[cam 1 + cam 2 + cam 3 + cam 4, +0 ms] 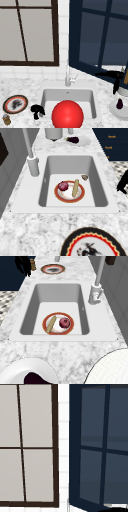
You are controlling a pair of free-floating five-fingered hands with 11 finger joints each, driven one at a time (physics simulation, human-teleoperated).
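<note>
My left hand (37,110) hovers by the front left corner of the sink (45,93), fingers hanging loosely and holding nothing. In the right side view the left hand (23,264) hangs just off the counter's front edge beside a small brown jar (32,264). My right hand (112,74) floats higher at the right, against the lower edge of the open dark-blue glass-paned cabinet door, fingers straight. In the basin lies a red-rimmed plate (57,195) with a red onion (63,186) and a tan stick (75,188). A large red ball (67,115) covers the basin's front.
The faucet (67,77) rises behind the sink. A decorated plate (25,100) and the jar (6,120) sit on the left counter. At the right a white plate (117,112) carries an eggplant (120,103) beside a white container (123,91). A small brown scrap (84,177) lies in the basin.
</note>
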